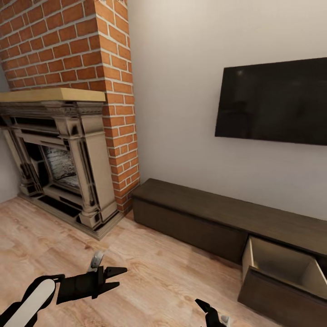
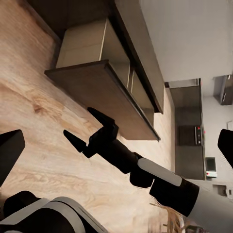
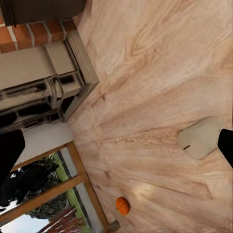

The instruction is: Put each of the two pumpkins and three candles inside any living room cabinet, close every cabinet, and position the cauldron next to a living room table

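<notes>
Now cabinet (image 1: 218, 213) long axis along wall, drawer (image 1: 277, 272) pulled floorward; both jaws spread, empty.

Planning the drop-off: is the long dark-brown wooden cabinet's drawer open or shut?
Open: the cabinet has one drawer pulled out, its pale beige interior exposed and empty.

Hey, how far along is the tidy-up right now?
Nothing shows as done. One drawer of the cabinet stands pulled out, and the part of its pale inside that shows is bare. The left hand is open and holds nothing; the right hand is open too. One pumpkin sits on the wood floor by a window. It needs stowing and the drawer shutting.
</notes>
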You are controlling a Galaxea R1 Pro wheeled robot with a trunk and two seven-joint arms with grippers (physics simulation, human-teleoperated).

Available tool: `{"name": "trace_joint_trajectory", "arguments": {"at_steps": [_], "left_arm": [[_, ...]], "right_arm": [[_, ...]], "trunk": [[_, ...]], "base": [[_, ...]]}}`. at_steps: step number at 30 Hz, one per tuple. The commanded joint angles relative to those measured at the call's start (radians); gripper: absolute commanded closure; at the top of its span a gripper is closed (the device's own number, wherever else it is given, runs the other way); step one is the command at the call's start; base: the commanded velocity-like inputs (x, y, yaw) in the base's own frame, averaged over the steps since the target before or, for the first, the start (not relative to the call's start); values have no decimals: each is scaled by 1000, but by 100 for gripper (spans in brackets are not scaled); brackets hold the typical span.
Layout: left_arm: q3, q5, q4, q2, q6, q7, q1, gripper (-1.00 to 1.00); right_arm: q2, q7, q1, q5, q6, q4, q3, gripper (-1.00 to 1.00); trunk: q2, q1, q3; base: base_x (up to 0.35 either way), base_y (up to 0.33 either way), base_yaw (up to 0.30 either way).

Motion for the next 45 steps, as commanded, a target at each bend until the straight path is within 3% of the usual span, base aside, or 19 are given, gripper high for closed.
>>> {"name": "trace_joint_trajectory", "arguments": {"at_steps": [1,21,25,28,36,39,45], "left_arm": [[-2,-6,1,1,1,-8,-1,-100],[2,-19,2,1,-4,2,-1,-100],[16,-25,22,4,-6,24,-3,-100],[25,-26,35,3,-7,77,-6,-100],[33,-27,42,1,-9,253,-10,-100],[33,-28,42,-3,-10,311,-10,-100],[31,-28,40,-9,-11,377,-10,-100]], "right_arm": [[-1,2,0,-11,5,0,12,-100],[1,2,0,-11,-28,0,21,-100],[1,1,0,-11,-34,0,21,-100],[1,-9,0,-11,-48,0,21,-100],[-2,-148,0,-7,-63,-5,29,-100],[-2,-166,0,-10,-80,-5,60,-100],[-4,-169,0,-13,-154,-2,72,-100]], "trunk": [[0,0,-1],[0,0,-1],[0,0,-1],[0,0,-1],[0,0,-1],[0,0,-1],[0,0,-1]], "base": [[0,0,294],[0,0,295],[0,0,299],[0,0,299],[0,0,299],[0,0,299],[0,0,206]]}}
